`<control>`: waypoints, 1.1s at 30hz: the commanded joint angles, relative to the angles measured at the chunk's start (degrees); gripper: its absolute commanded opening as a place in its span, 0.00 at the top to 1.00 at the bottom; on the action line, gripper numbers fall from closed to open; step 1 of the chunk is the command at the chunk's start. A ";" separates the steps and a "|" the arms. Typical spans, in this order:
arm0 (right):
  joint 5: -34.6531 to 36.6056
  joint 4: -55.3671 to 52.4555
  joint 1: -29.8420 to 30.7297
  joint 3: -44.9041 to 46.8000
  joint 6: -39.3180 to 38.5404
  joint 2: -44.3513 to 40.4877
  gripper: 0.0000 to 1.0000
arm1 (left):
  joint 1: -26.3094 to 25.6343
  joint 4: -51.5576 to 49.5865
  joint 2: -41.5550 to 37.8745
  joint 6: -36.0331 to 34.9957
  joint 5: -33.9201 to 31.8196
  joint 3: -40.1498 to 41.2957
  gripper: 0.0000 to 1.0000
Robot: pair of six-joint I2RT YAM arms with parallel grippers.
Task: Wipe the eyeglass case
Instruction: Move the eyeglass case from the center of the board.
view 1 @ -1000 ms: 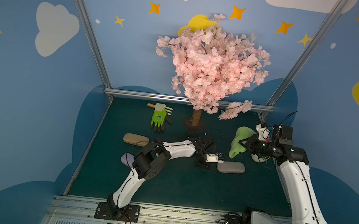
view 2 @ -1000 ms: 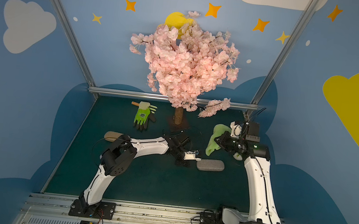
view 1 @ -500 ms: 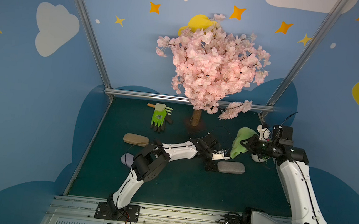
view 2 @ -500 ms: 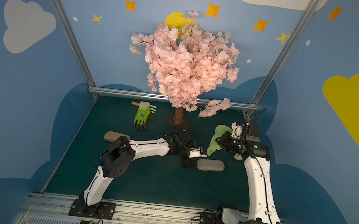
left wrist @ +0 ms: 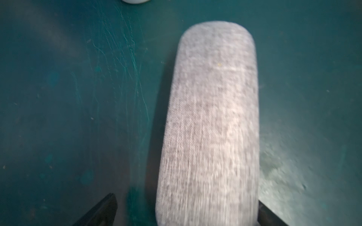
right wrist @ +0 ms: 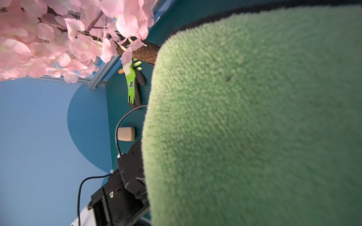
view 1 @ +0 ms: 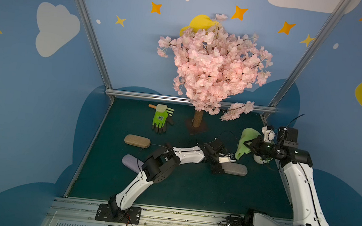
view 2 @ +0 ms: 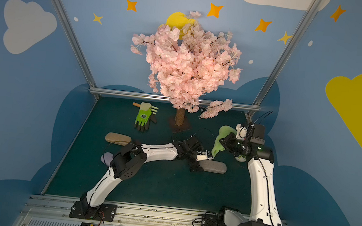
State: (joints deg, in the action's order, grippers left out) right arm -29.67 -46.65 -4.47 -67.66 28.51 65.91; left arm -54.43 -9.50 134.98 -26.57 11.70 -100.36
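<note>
Presently find the left fingers (left wrist: 101, 210) spread wide, gripping nothing, one black tip on either side of the near end of the grey eyeglass case (left wrist: 211, 127). Cannot judge contact with the fabric from the blurred left wrist view. See the same case in both top views (view 1: 235, 169) (view 2: 213, 166), lying flat on the green surface (view 1: 179, 186) toward the right side, in front of the blossom tree (view 1: 215, 64). Find the right fingers (view 1: 249, 146) pinched shut on a green fleece cloth (view 1: 244, 139), held up just behind the case and not resting on it. Note cloth filling most of the right wrist view, hiding those fingers there. Elsewhere on the surface: tan case (view 1: 137, 140) and lilac case (view 1: 129, 160) toward the left, green glove (view 1: 160, 118) near the back.
</note>
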 commanded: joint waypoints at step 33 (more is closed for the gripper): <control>0.63 4.37 10.88 0.81 4.13 2.87 1.00 | 9.39 -8.09 -32.74 -4.93 -7.90 37.39 0.69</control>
State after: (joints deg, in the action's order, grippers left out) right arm -30.55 -44.69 3.44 -67.51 31.31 67.51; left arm -46.52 -14.39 105.32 -33.15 6.20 -67.40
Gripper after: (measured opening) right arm 0.096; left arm 0.547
